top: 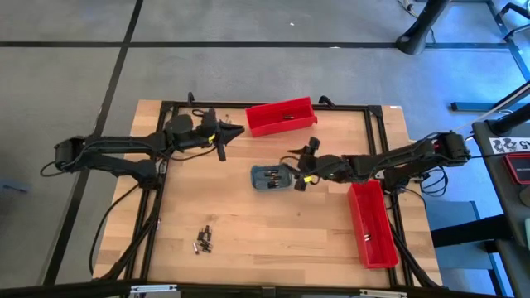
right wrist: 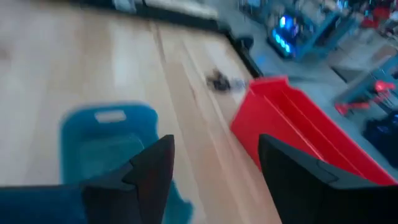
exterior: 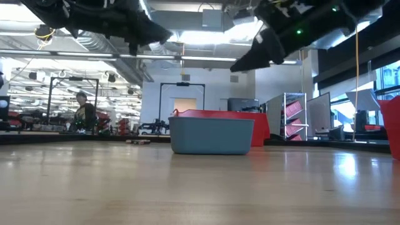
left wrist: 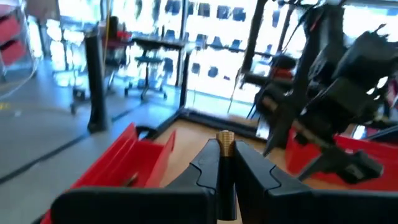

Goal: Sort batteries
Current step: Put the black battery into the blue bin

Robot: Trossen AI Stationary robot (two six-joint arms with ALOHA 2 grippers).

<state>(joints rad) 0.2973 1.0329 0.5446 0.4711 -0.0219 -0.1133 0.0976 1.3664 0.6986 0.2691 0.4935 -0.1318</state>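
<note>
Left end effector (left wrist: 225, 163) clenched on a battery (left wrist: 225, 142), prob. carrying it toward right end effector for handover; right end effector (right wrist: 214, 171) gapes empty by gray-blue tray (top: 272, 177); next needs passing battery to right end effector.

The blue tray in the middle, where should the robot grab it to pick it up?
Probably by one long side wall of the tray, coming straight down from above. It sits flat with its open top up and its rim is thin, so one jaw can go inside and one outside. The right gripper is open right beside it, so the wall on that side looks easiest.
</note>
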